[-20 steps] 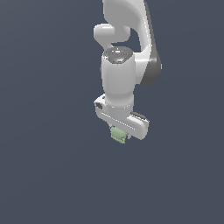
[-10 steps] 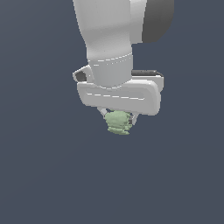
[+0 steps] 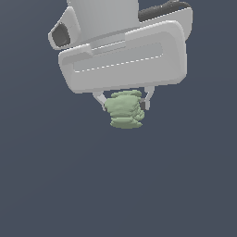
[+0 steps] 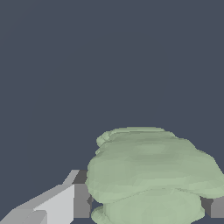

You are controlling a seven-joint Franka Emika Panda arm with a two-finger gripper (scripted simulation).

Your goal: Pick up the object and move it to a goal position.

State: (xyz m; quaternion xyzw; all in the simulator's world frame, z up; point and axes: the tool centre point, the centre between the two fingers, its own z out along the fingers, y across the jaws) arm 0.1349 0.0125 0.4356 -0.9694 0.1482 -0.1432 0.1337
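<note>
The object (image 3: 124, 110) is a small pale sage-green lumpy block with ridged, layered sides. It hangs between the two fingers under the white hand of my gripper (image 3: 124, 104), which is shut on it. The hand fills the upper part of the exterior view and looms close to the camera. In the wrist view the object (image 4: 153, 175) is large, with one finger (image 4: 65, 201) pressed on one side and a bit of the other finger (image 4: 214, 205) on the opposite side. No surface shows under the object.
Only a plain dark blue-grey background (image 3: 55, 176) surrounds the arm in both views. No table, edge, marker or other thing shows.
The hand with the object has come much closer to the exterior camera and looks far larger. The object stays held between the fingers.
</note>
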